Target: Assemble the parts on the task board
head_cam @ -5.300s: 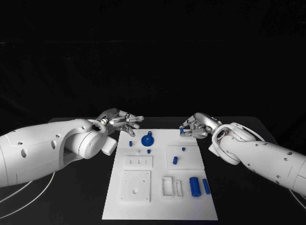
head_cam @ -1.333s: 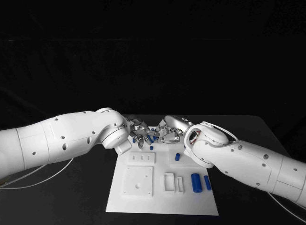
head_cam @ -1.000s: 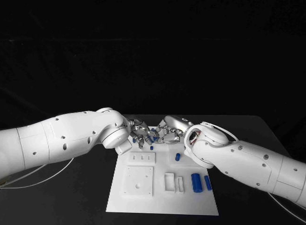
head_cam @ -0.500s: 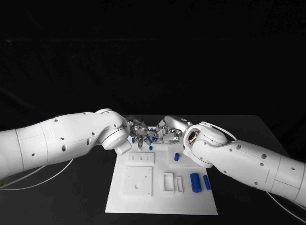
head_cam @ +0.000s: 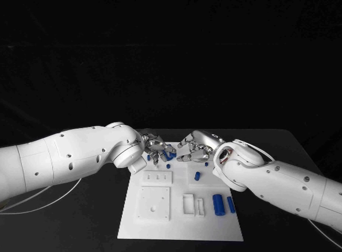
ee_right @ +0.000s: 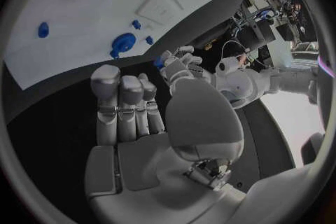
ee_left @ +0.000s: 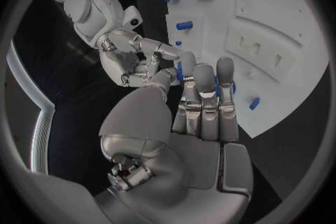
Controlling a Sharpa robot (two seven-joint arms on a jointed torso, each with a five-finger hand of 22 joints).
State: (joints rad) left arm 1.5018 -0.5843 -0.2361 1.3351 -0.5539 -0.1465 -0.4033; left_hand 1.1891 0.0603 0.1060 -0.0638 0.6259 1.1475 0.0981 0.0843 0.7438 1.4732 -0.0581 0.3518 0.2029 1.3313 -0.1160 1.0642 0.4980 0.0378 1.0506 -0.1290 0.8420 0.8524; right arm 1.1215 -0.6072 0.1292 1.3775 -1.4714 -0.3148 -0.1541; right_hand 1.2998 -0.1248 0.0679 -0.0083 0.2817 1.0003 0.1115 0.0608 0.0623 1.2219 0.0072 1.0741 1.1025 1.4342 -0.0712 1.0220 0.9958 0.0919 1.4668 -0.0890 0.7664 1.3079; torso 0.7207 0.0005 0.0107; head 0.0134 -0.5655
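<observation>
Right hand point(head_cam: 195, 148) just backed off empty, fingers apart, leaving the small blue part point(ee_right: 159, 62) pinched in the left hand point(head_cam: 157, 147), so the handover over the task board point(head_cam: 179, 223) looks done.

backdrop: black, unlit, behind the worktop
worktop point(head_cam: 284, 144): black, matte, rectangular
light: bright pale strip beside the dark area, left wrist view

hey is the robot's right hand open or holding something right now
Open. The right hand holds nothing in its wrist view; its fingers stretch out over the table beside the task board.
</observation>
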